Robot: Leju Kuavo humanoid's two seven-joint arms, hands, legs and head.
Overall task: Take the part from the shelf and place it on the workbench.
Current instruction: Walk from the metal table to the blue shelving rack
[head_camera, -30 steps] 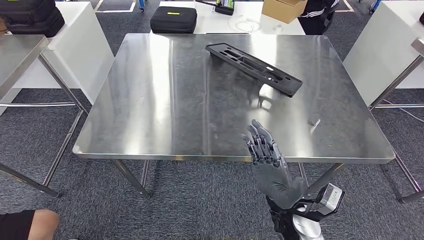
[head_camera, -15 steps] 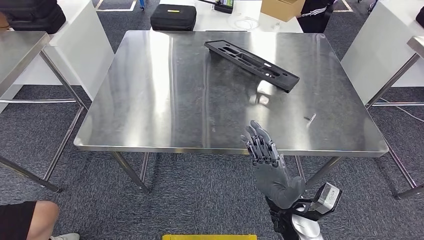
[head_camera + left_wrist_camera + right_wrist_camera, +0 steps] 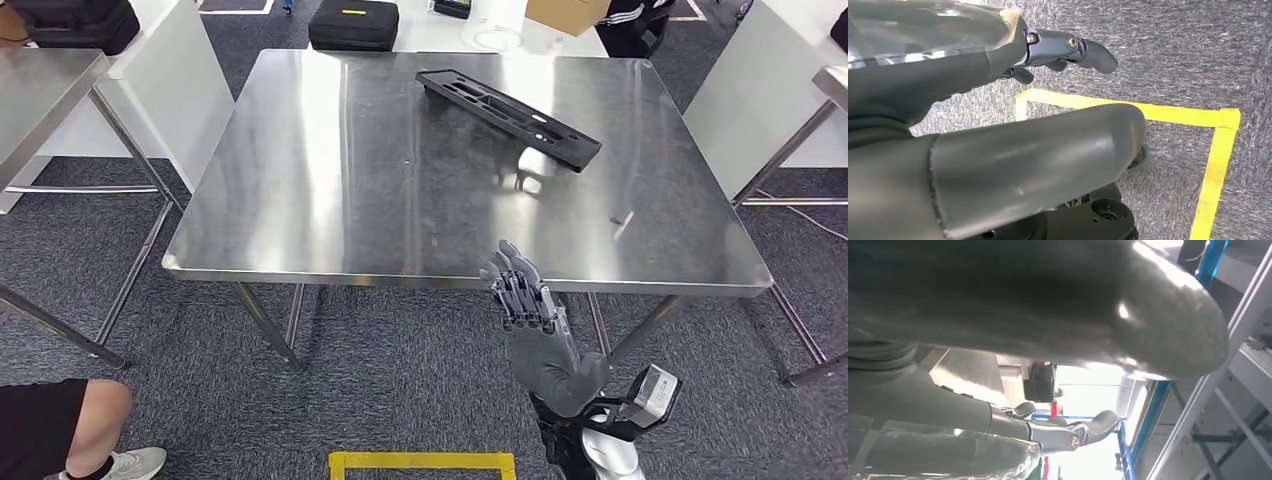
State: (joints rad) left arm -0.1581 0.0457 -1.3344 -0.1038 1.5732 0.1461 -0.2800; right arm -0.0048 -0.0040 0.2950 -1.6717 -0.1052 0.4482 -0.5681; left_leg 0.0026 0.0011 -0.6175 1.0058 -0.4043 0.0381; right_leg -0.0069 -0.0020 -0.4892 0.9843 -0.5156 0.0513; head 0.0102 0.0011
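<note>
Grey carpet runs under a stainless-steel worktop (image 3: 330, 180) that takes up most of the head view. On it, toward one o'clock from its middle, lies the part (image 3: 508, 118), a long black moulded tray with slots, flat on the steel and angled from the far middle down toward the right edge. It touches nothing else, and its reflection shows just below its near end.

At five o'clock, just off the worktop's near edge, the right hand (image 3: 528, 310) stands raised with its fingers straight and close together, holding nothing, well apart from the part. In the left wrist view the left hand (image 3: 998, 65) hangs over the carpet, fingers loosely extended, with nothing in it.

Yellow tape (image 3: 422, 463) marks the floor at six o'clock. At eleven o'clock beyond the worktop a black case (image 3: 354, 24) rests on a white table. A person's leg and shoe (image 3: 95, 440) show at seven o'clock. Another steel table (image 3: 45, 85) stands at ten o'clock.
</note>
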